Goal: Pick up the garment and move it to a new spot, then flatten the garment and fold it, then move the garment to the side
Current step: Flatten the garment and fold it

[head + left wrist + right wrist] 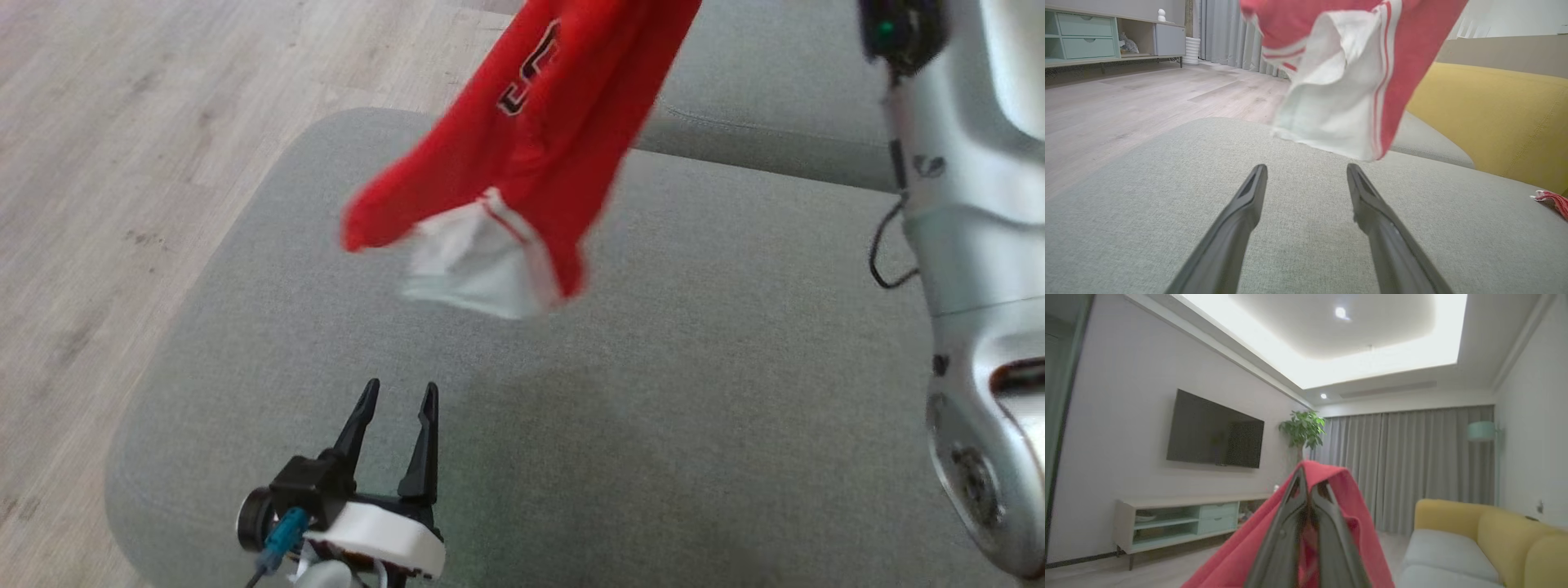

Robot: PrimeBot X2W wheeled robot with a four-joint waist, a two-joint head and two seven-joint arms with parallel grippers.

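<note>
A red garment (531,139) with dark lettering is hanging in the air above a grey sofa cushion (694,392), not touching it. The right gripper (1310,484) is holding it up from above. In the right wrist view its two dark fingers are pressing together on a fold of the red cloth, which is draping down either side of them. In the head view the garment's long axis is running from 1 o'clock, where it is passing out of frame, down toward 7 o'clock, ending in a loose white lower edge (478,273). The left gripper (401,388) is sitting low over the cushion at 7 o'clock in that view, its fingers standing apart with nothing between them. The white lower edge is lying at about 1 o'clock from those fingers, near but not touching. In the left wrist view it is dangling at 12 o'clock, above and beyond the fingertips. The left arm is the nearer one to this free end, and it appears placed to reach forward and up for it.
</note>
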